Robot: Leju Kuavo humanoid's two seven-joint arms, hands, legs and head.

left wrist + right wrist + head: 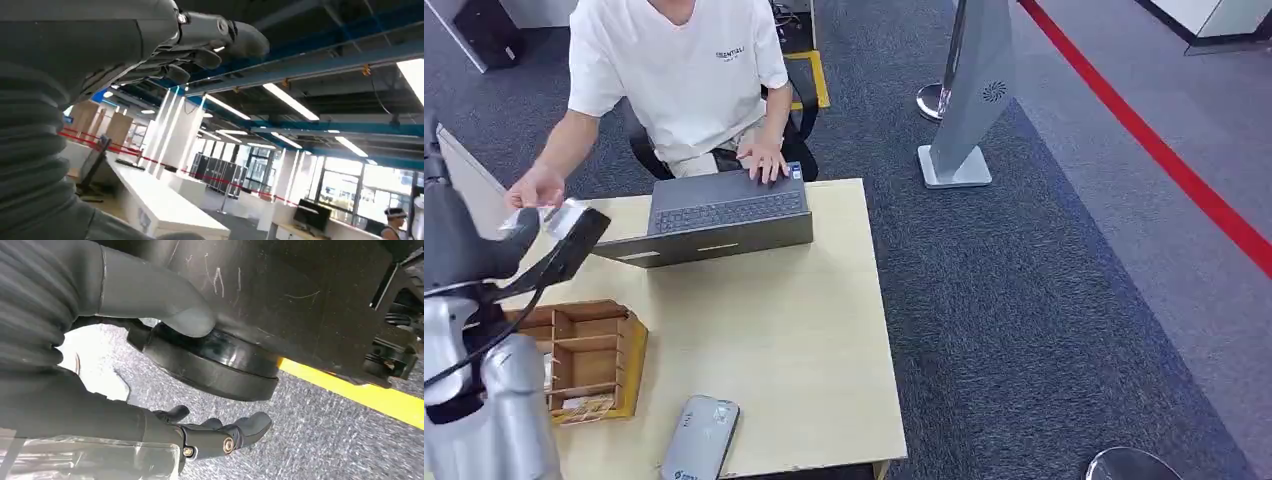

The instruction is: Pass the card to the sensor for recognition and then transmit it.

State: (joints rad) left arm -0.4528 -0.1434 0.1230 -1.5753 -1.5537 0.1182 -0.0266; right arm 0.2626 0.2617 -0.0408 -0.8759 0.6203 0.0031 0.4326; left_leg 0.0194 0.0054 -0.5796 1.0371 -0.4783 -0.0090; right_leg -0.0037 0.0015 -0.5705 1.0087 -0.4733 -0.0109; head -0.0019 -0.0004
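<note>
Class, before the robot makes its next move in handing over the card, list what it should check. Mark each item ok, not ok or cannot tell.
1. The card is at the tips of the left hand: ok.
2. The person's hand has reached the card: ok, it looks to touch the far end.
3. The left hand's hold on the card is firm: cannot tell, the grip is hidden.
4. The laptop is clear of the handover: ok, it sits off to the side.
5. The right hand is out of the way: ok, it hangs over the floor and holds nothing.
6. The card has been read at the sensor: cannot tell.
</note>
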